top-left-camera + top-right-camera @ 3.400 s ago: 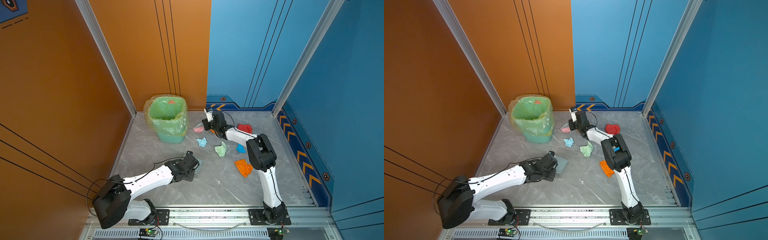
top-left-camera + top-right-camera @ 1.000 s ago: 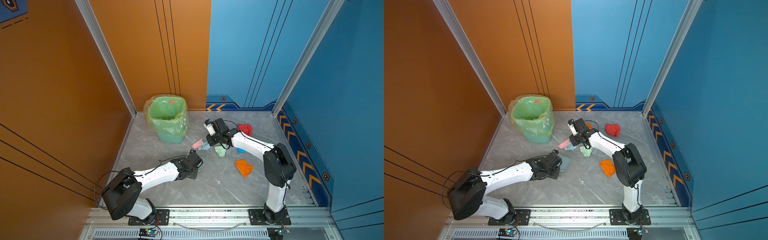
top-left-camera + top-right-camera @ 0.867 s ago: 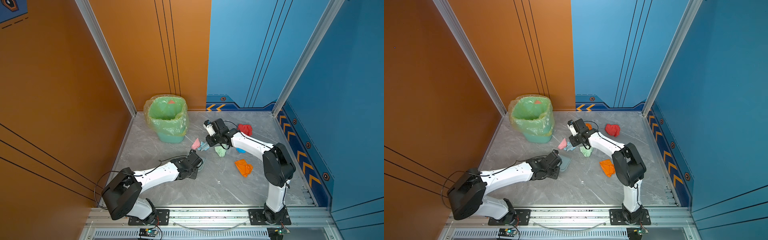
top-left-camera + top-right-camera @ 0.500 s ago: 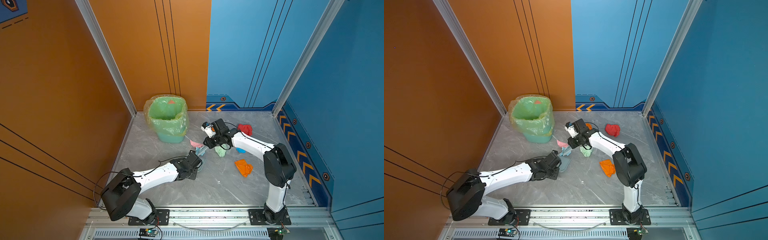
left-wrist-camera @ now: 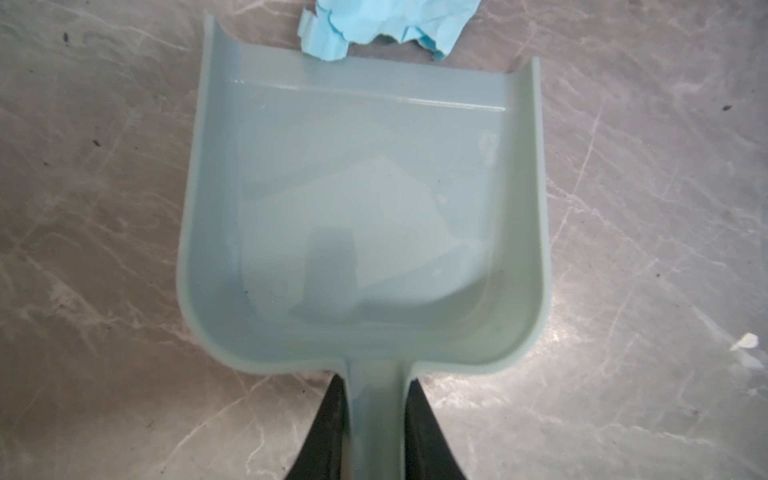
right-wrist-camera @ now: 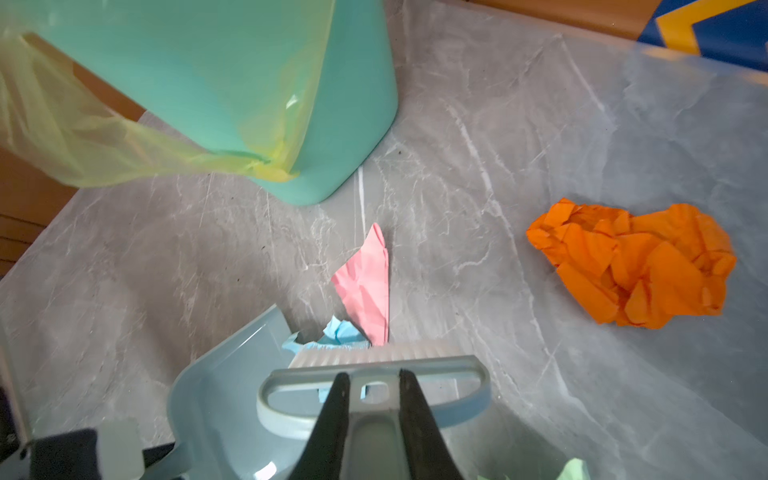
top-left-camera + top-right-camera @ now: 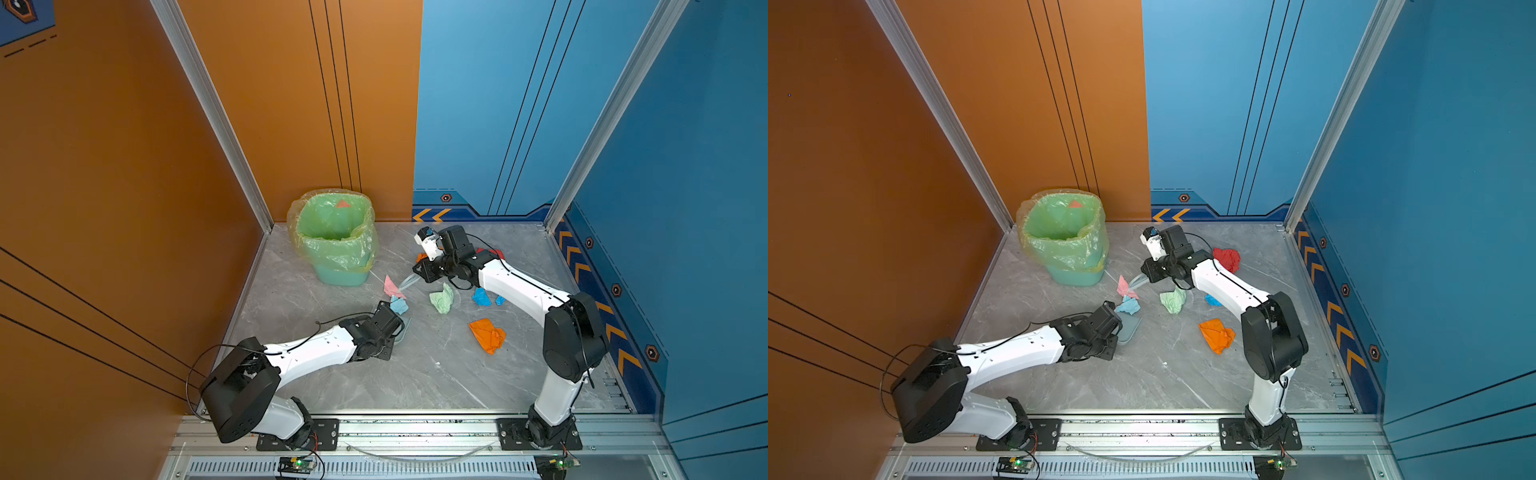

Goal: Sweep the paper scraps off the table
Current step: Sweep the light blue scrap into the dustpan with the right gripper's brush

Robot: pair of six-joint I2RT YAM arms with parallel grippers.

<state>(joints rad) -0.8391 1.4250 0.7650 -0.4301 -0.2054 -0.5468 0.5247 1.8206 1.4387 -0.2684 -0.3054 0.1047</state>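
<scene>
My left gripper [image 5: 376,399] is shut on the handle of the grey-blue dustpan [image 5: 365,208], which lies flat on the table [image 7: 415,374]. A light blue scrap [image 5: 382,25] lies at its open lip [image 7: 400,306]. My right gripper [image 6: 370,382] is shut on the handle of the brush [image 6: 374,357], whose bristles stand right behind the pink scrap [image 6: 368,286] and the light blue one. Pale green [image 7: 442,298], bright blue [image 7: 481,297], orange [image 7: 487,336] and red [image 7: 1226,258] scraps lie to the right, under and beside the right arm.
The green bag-lined bin [image 7: 334,241] stands at the back left, close behind the pink scrap. A second orange scrap [image 6: 631,266] lies by the back wall near the right wrist. Aluminium rails edge the table; orange and blue walls enclose it.
The right gripper swept the brush toward the dustpan. The light blue scrap slid to the dustpan's lip and the pink scrap slid about as far. The left arm held still.
</scene>
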